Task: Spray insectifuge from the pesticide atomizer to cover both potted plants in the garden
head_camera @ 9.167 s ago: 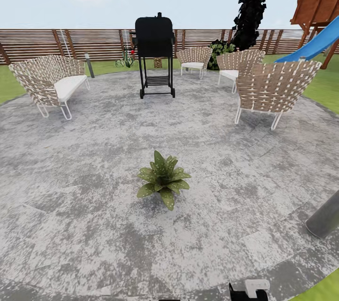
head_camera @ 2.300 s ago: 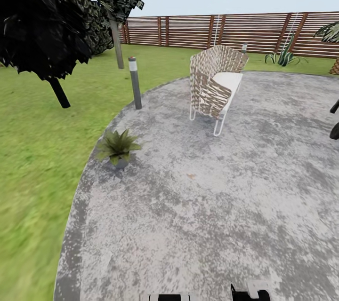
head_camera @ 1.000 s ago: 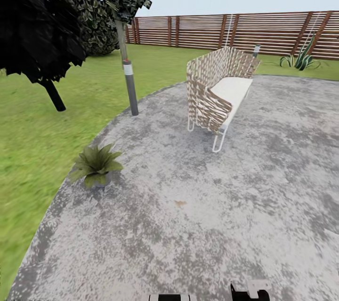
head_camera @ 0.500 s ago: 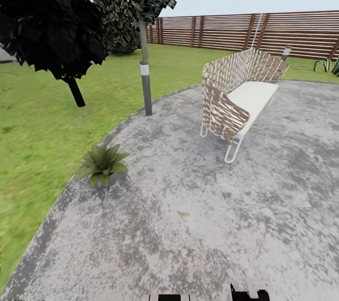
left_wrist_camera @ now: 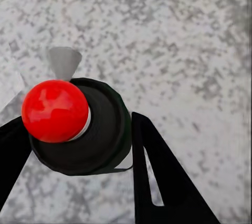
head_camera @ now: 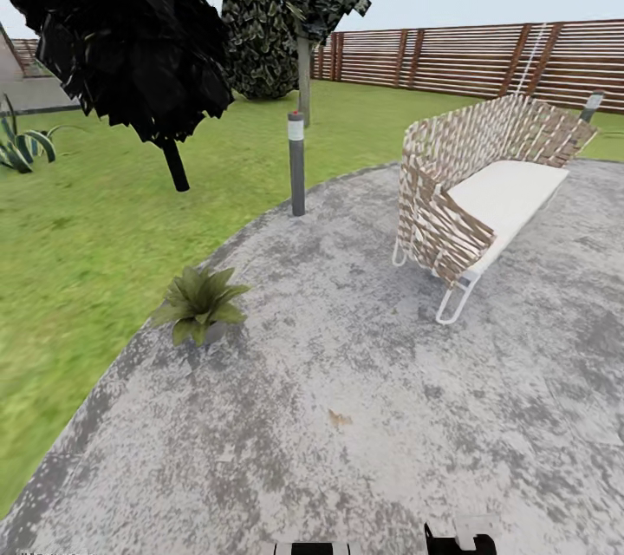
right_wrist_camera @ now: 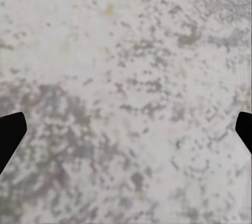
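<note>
**View swings left across the patio; atomizer held in the left gripper**

Since half a second ago the head camera has turned, so the whole scene has slid toward 3 o'clock: the woven bench (head_camera: 485, 195) now sits farther right and a spiky agave (head_camera: 22, 143) has come into frame at 9 o'clock. The things themselves have not shifted on the ground.

Counted in the head view: one potted plant (head_camera: 201, 305) at about 8 o'clock from the frame's centre, standing on the stone patio (head_camera: 364, 416) just inside its edge with the lawn (head_camera: 78, 260); one bench; two grey bollard lamps, the nearer one (head_camera: 296, 163) at 11 o'clock (the other pokes up behind the bench); three dark trees, the largest (head_camera: 130, 26) at 10 o'clock; one slatted fence (head_camera: 468, 61) along the back.

The left wrist view adds what the head view lacks: the left gripper (left_wrist_camera: 79, 145) is clamped around the pesticide atomizer (left_wrist_camera: 79, 127), seen end-on with its red cap toward the camera, above bare stone. In the right wrist view the right gripper (right_wrist_camera: 126, 129) is spread wide, one dark fingertip (right_wrist_camera: 10, 132) at each side edge, holding nothing.
</note>
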### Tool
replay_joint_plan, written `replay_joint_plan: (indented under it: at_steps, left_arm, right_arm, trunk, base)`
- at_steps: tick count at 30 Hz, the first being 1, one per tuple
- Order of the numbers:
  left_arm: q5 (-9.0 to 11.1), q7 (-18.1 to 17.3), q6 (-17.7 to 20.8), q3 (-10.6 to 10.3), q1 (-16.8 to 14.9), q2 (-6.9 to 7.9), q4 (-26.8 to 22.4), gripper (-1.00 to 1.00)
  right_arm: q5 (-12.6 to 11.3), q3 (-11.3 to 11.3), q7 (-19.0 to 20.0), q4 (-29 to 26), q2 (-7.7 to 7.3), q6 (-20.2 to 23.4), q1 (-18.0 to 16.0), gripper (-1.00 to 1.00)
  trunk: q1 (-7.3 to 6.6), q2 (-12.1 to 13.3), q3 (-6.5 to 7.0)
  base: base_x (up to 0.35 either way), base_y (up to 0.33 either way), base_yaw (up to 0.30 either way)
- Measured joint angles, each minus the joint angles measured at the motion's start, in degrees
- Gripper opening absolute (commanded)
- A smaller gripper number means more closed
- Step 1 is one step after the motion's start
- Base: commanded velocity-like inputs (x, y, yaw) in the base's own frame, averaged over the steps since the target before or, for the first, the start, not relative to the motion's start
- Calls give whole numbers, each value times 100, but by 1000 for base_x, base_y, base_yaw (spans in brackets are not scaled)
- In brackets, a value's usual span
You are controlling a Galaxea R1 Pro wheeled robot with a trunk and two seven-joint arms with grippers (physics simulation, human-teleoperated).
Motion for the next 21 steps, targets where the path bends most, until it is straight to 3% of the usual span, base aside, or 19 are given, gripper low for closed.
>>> replay_joint_plan:
  at_steps: [21]
  left_arm:
    - [-2,0,-8,-1,3,0,0,-100]
  right_arm:
    - [2,0,0,0,0,0,0,100]
  trunk:
    - [0,0,0]
  base:
    - [179,-275,277]
